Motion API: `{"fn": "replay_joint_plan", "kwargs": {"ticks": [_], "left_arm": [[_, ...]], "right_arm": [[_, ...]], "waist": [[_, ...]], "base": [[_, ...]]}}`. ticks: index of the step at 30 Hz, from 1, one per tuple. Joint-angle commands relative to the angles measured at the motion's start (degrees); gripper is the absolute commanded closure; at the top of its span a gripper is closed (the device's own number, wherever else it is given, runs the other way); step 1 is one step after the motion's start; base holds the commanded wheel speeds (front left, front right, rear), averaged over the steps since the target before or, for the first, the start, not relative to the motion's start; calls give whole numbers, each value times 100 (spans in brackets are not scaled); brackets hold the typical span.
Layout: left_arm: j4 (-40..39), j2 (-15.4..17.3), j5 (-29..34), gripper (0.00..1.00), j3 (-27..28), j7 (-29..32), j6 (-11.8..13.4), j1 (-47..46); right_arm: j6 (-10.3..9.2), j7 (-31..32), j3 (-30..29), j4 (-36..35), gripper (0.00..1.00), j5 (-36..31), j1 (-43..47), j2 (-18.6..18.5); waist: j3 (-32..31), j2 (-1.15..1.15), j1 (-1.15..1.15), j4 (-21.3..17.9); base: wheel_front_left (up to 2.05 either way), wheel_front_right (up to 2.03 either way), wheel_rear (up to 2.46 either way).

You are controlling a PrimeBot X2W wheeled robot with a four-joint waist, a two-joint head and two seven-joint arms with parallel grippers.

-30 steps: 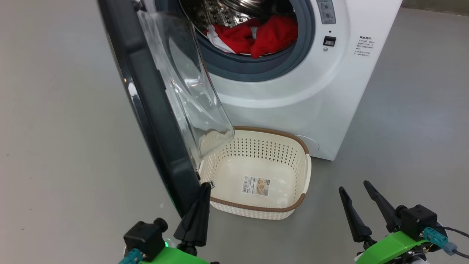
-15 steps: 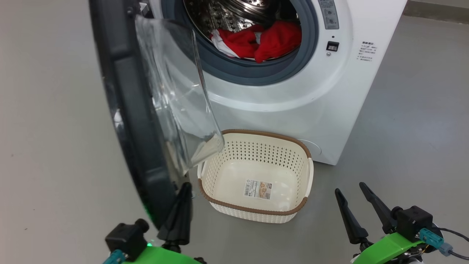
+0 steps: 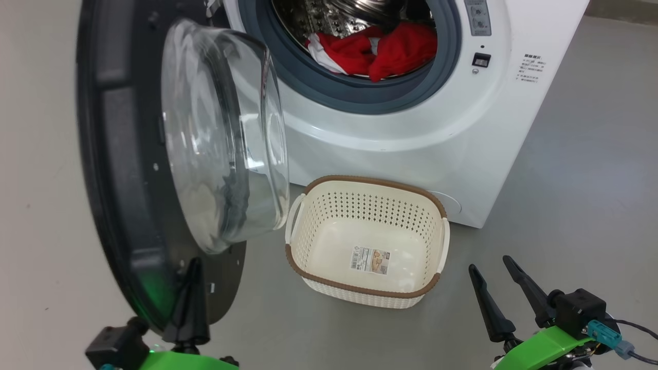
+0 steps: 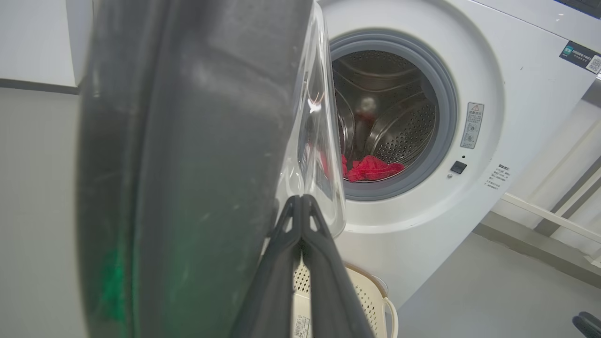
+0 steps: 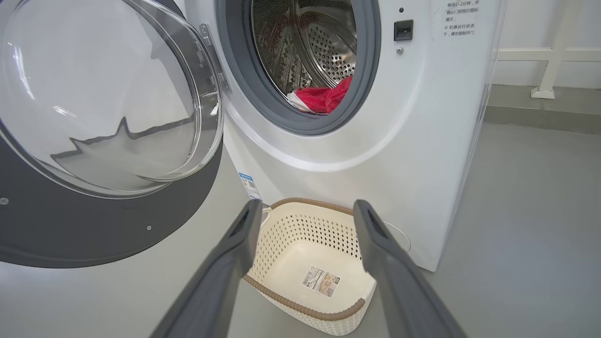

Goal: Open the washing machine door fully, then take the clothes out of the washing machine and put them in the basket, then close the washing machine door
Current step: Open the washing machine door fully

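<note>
The washing machine point(image 3: 437, 133) stands ahead with its door point(image 3: 118, 169) swung out to the left, glass bowl point(image 3: 221, 139) facing me. My left gripper point(image 3: 194, 263) is shut, its tip against the door's inner face near the bottom rim. Red clothes point(image 3: 380, 49) with white parts lie at the drum's front edge, also seen as clothes point(image 5: 321, 97) and clothes point(image 4: 371, 168). The cream basket point(image 3: 437, 231) sits empty on the floor below the drum opening. At the lower right my right gripper point(image 3: 488, 267) stands open, holding nothing, beside the basket point(image 5: 281, 220).
Grey floor point(image 3: 581, 180) spreads right of the machine and left of the door. A low white rail point(image 5: 549, 56) and wall base run behind the machine on the right. A sticker point(image 3: 371, 259) lies on the basket's bottom.
The door has swung further open to the left, pushed by my shut left gripper, which moved left with it. The head camera has shifted. The right gripper keeps its place.
</note>
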Motion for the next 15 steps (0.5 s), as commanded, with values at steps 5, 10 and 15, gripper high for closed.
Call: {"fn": "replay_joint_plan", "kwargs": {"ticks": [5, 10, 15], "left_arm": [[-187, 87, 157, 100, 683, -36, 90, -97], [-124, 87, 231, 100, 1079, -36, 89, -163], [5, 87, 300, 100, 1476, -36, 74, -266]], "right_arm": [[35, -37, 135, -150, 0, -18, -73, -54], [35, -37, 159, -151, 0, -14, -106, -68], [35, -37, 149, -152, 0, 3, -121, -73]], "waist": [[85, 0, 0, 7], [132, 0, 0, -14], [178, 0, 0, -21]], "base": [[0, 0, 0], [0, 0, 0], [0, 0, 0]]}}
